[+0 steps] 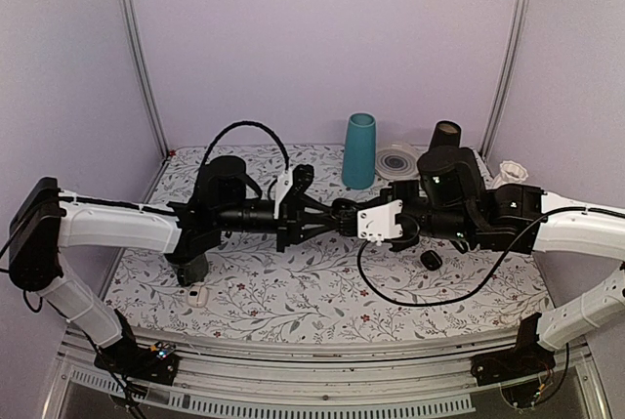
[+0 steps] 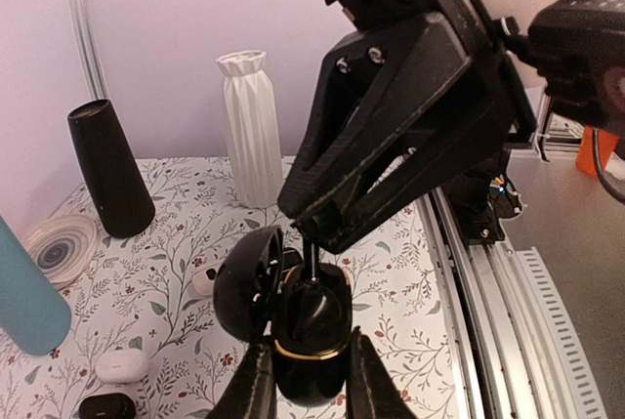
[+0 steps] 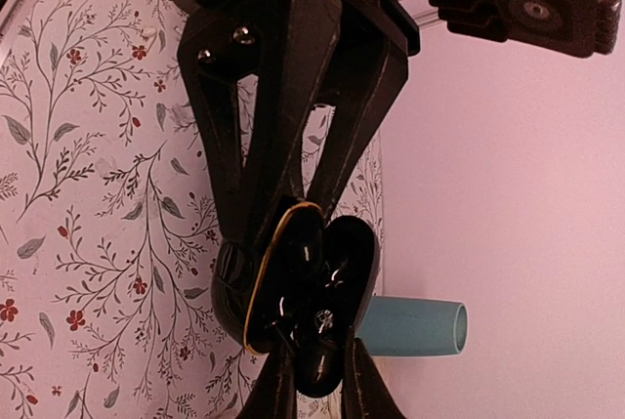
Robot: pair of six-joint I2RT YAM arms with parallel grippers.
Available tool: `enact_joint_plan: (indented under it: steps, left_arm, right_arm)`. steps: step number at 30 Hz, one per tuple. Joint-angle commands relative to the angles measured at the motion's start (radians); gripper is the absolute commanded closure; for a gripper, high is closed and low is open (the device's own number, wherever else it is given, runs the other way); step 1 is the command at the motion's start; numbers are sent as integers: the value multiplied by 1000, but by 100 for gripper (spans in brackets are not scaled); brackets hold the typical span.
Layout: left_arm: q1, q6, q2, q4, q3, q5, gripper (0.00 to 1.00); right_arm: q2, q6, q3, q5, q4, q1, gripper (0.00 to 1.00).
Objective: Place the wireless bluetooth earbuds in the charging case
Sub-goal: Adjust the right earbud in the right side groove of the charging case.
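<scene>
The charging case, glossy black with a gold rim, hangs above the table at the centre with my left gripper shut on its body. Its lid stands open to the left. In the right wrist view the case shows with its lid open toward me. My right gripper is shut on one black earbud, pressed against the case's open mouth. In the left wrist view the right gripper comes down onto the case from above. From the top view both grippers meet tip to tip. The other earbud cannot be made out.
At the back stand a teal cup, a striped dish, a black vase and a white vase. A small black object lies under the right arm. White pods and a black pod lie on the cloth.
</scene>
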Motion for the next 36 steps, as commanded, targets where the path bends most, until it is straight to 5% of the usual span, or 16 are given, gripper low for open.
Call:
enact_joint_plan:
  steps: [1,36]
  left_arm:
    - [8,-7,-1,45,57,-45,100]
    - [17,-31,12,34,47,-30,100]
  right_arm:
    - [-17,-27,-31,19,-68,6,97]
    - [-16,-30,-28,28,-42,5,97]
